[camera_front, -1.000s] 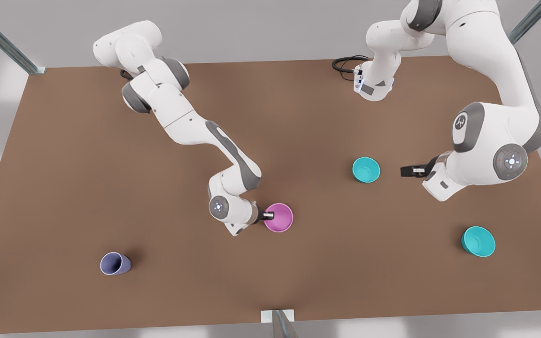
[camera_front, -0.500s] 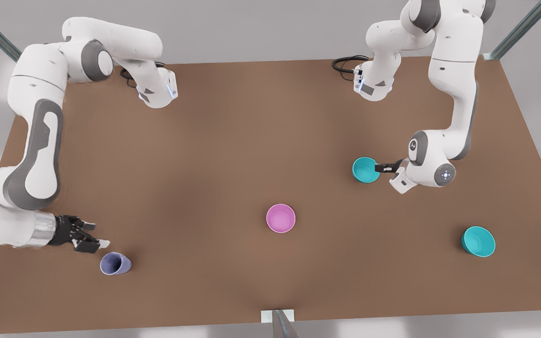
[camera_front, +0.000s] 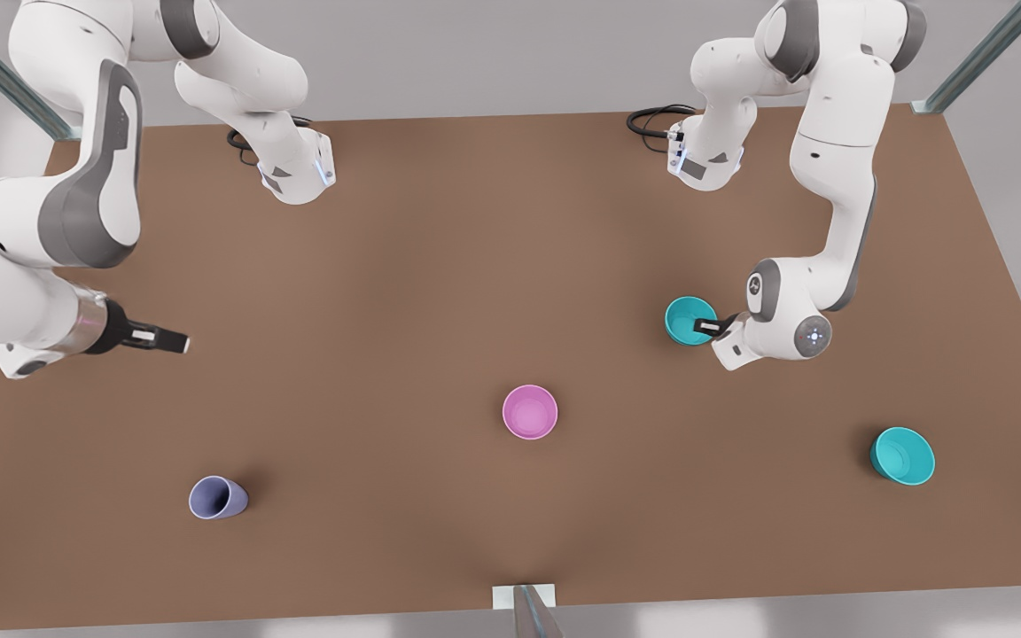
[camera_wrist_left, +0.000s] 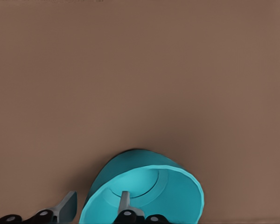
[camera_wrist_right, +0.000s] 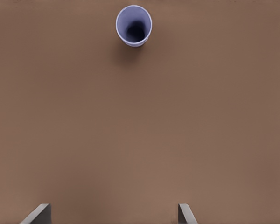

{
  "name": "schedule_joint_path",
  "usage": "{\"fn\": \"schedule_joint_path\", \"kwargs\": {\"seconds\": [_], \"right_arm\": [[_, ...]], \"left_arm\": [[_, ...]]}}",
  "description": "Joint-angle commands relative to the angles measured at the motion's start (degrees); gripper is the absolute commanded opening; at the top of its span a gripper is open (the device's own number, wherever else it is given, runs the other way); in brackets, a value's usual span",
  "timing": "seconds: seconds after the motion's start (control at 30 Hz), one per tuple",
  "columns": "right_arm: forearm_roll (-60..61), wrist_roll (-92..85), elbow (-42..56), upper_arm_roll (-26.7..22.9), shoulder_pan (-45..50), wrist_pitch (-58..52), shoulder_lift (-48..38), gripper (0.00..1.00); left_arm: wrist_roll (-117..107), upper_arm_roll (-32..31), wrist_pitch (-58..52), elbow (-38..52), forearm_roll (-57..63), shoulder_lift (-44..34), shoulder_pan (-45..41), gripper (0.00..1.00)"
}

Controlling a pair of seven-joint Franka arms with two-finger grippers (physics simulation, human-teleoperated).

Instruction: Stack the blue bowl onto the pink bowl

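Front view: my left claw [camera_front: 707, 327] straddles the blue bowl [camera_front: 688, 319] at its 3 o'clock rim; the pink bowl [camera_front: 530, 412] sits well apart toward 7 o'clock.

Left wrist view: fingers [camera_wrist_left: 125, 201] part-open, one inside, one outside the wall. Grasp step; next, close and lift.

Right wrist view: right claw [camera_wrist_right: 114, 212] wide, waiting over the surface [camera_wrist_right: 140, 121].

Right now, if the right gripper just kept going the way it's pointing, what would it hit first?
Probably the table: the right gripper, open, faces bare brown tabletop. The lavender cup sits off that line.
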Motion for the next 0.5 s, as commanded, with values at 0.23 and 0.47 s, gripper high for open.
{"fn": "schedule_joint_path", "kwargs": {"seconds": [0.23, 0.47], "right_arm": [[-2.55, -17.11, 0.71, 0.05, -0.52, 2.63, -0.04, 1.0], [-2.55, -17.03, 0.71, 0.22, -0.52, 2.19, 0.14, 1.0]], "left_arm": [[-1.58, 0.0, -9.35, 7.84, 0.08, -3.99, -2.12, 0.21], [-38.4, -2.99, -17.52, 49.38, 2.54, 16.9, -14.86, 0.21]]}}
